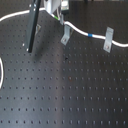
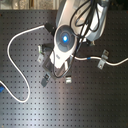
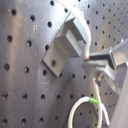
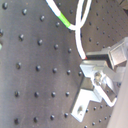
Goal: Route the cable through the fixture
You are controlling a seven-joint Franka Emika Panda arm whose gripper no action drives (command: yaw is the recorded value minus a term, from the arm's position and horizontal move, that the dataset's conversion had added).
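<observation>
White and slack, the cable (image 1: 80, 29) runs across the black perforated counter (image 1: 60, 90). In the first exterior view it comes from the first exterior view's left edge, climbs toward the hand (image 1: 59, 11) at the top, then passes the near metal clip (image 1: 65, 35), shows its short blue band (image 1: 90, 35), and reaches the second clip (image 1: 108, 40). The second exterior view shows a long loop lying free toward the second exterior view's left. In the first wrist view the cord curves over the top of a grey angled bracket (image 3: 65, 47), with the green mark (image 3: 93, 101) close by; the hand's fingers (image 3: 107, 57) appear pressed together on the cable, though the contact itself is blurred. The step looks like seating the cord in the first fixture. The next move likely calls for lowering and drawing the cord taut into the slot without dragging it off the second clip. Brackets are dull, folded metal; the cord is smooth and round.
</observation>
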